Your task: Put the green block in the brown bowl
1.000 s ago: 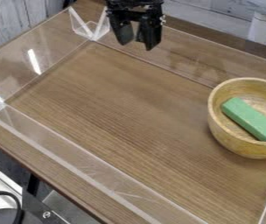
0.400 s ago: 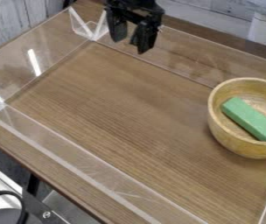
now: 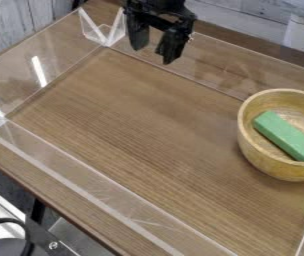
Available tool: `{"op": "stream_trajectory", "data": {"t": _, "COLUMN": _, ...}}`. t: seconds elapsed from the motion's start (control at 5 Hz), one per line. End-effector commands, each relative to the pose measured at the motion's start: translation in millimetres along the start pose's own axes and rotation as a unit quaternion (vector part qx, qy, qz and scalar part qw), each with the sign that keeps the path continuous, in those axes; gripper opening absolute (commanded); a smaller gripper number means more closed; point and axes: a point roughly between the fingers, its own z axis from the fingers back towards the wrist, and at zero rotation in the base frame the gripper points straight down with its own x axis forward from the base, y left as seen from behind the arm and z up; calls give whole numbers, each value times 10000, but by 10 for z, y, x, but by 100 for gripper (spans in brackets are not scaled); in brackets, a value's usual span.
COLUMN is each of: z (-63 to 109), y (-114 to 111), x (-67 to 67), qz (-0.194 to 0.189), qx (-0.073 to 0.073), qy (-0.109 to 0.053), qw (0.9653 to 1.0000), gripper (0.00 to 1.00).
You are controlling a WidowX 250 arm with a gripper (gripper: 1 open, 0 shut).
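I work in what looks like a lab or test bench. My workspace is a brown wood-grain tabletop [image 3: 141,120] fenced in by low clear acrylic walls [image 3: 35,75], like a purpose-built pen. Beyond the far wall runs pale whitewashed planking [image 3: 268,12]. Below the tabletop's near edge hang black cables [image 3: 5,235].

- Table [image 3: 141,130]: wood-grain surface, brown, smooth with a slight satin sheen.
- Walls [image 3: 41,70] around the table: clear plastic, glossy, with bright glare streaks.
- Brown bowl [image 3: 255,150]: light tan wood, smooth thick rim, low lustre.
- Green block [image 3: 288,135]: mint green, matt, foam-like or soapy look.
- Claw [image 3: 159,42]: black, matt, hard plastic or metal; cannot tell which.
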Motion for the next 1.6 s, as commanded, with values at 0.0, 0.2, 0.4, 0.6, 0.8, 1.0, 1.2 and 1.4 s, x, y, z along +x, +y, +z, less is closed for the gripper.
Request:
{"op": "stream_trajectory", "data": {"t": 0.0, "z": 133, "y": -1, "x": 114, "qz": 184, "qx": 175, "qy": -253, "qw": 9994, "gripper": 100}}
{"op": "stream_trajectory", "data": {"t": 0.2, "z": 84, "y": 87, "x": 160, "qz": 66, "qx": 286, "qy": -270, "qw": 9992, "gripper": 100}}
{"op": "stream_trajectory", "data": {"t": 0.4, "z": 109, "y": 172, "x": 142, "qz": 26, "qx": 423, "qy": -348, "qw": 9985, "gripper": 100}}
{"op": "stream_trajectory", "data": {"t": 0.6, "z": 196, "y": 176, "x": 71, "qz": 27, "qx": 469, "qy": -582, "qw": 9972, "gripper": 100}}
{"op": "stream_trajectory", "data": {"t": 0.8, "z": 258, "y": 170, "x": 38, "qz": -5, "qx": 470, "qy": -827, "qw": 9955, "gripper": 100}}
{"op": "stream_trajectory", "data": {"t": 1.0, "z": 235, "y": 182, "x": 18, "qz": 145, "qx": 250, "qy": -1000, "qw": 9946, "gripper": 100}}
{"op": "stream_trajectory", "data": {"t": 1.2, "z": 220, "y": 233, "x": 23, "qz": 187, "qx": 165, "qy": -1143, "qw": 9931, "gripper": 100}}
{"op": "stream_trajectory", "data": {"t": 1.4, "z": 171, "y": 287, "x": -1, "qz": 266, "qx": 73, "qy": -1244, "qw": 9918, "gripper": 100}}
